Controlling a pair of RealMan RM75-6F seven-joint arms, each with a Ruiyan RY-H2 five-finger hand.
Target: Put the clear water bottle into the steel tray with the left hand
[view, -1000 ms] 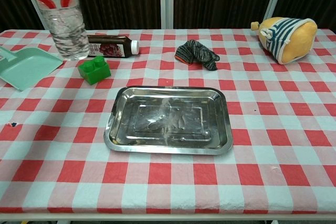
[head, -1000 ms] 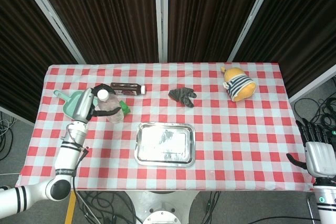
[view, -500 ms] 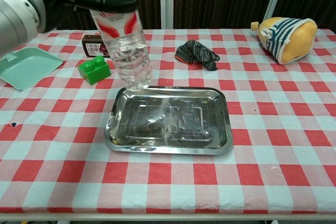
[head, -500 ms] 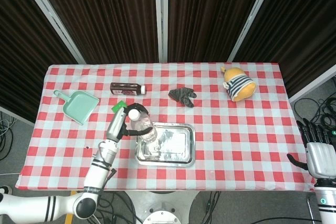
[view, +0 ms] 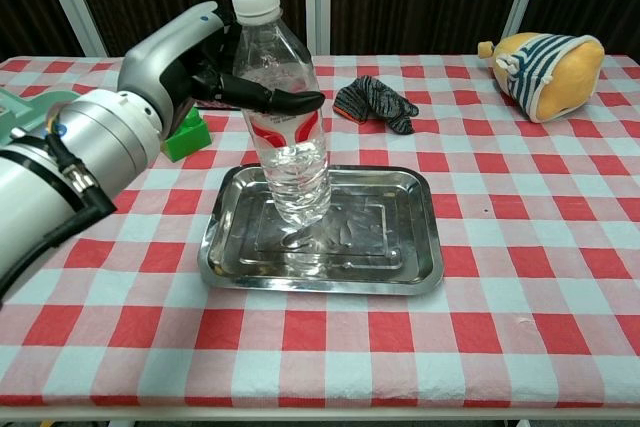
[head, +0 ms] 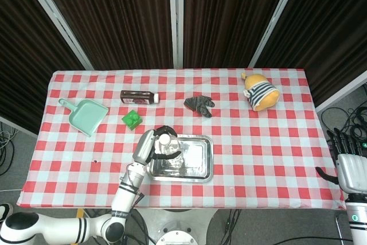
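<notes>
While the left hand [view: 205,62] fingers [view: 290,100] clamp it, the clear water bottle [view: 285,127] stands upright over the steel tray [view: 420,247].

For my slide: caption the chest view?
Left hand holds the clear water bottle upright over the steel tray.

No lettering is legible; the water bottle [view: 285,127] label print is unreadable

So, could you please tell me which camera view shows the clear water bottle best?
The chest view: the clear water bottle shows side-on and upright, cap to base, over the steel tray, with the left hand gripping it. The head view shows mostly its cap from above.
</notes>
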